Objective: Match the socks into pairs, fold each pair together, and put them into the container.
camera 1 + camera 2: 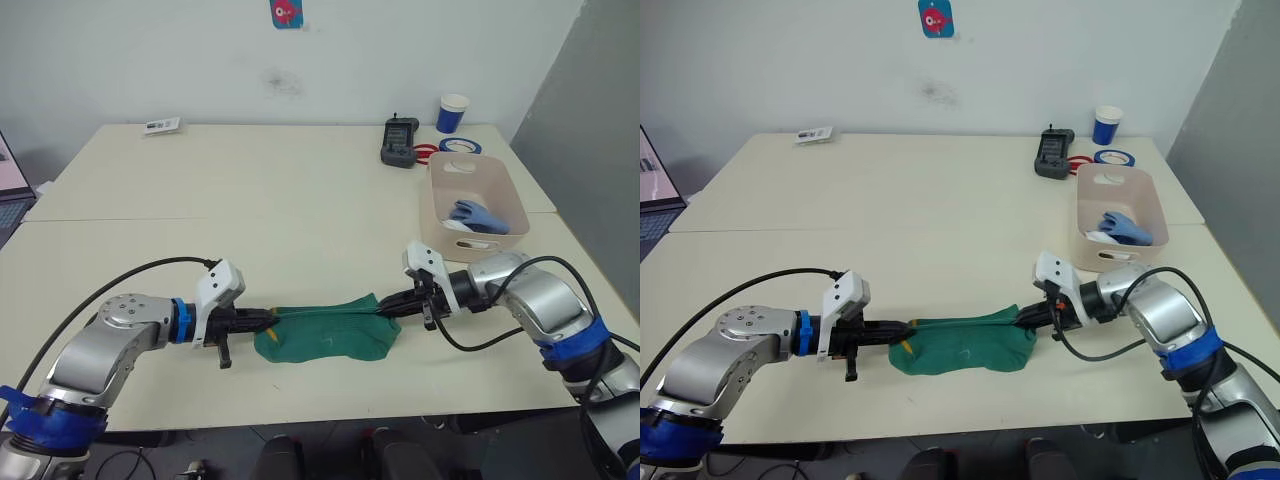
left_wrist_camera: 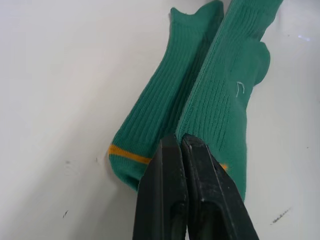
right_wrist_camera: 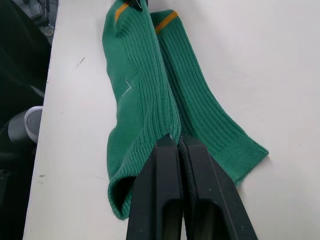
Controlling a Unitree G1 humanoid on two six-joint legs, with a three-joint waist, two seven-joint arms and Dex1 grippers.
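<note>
Two dark green socks with yellow marks lie near the table's front edge. The upper sock is stretched between both grippers, over the lower sock. My left gripper is shut on its left end, my right gripper shut on its right end. The beige container stands at the right and holds a light blue sock and something white. In the wrist views, each pair of black fingers pinches the green fabric edge.
A blue-and-white paper cup, a black device and tape rolls stand at the back right. A small card lies at the back left. A laptop edge shows at far left.
</note>
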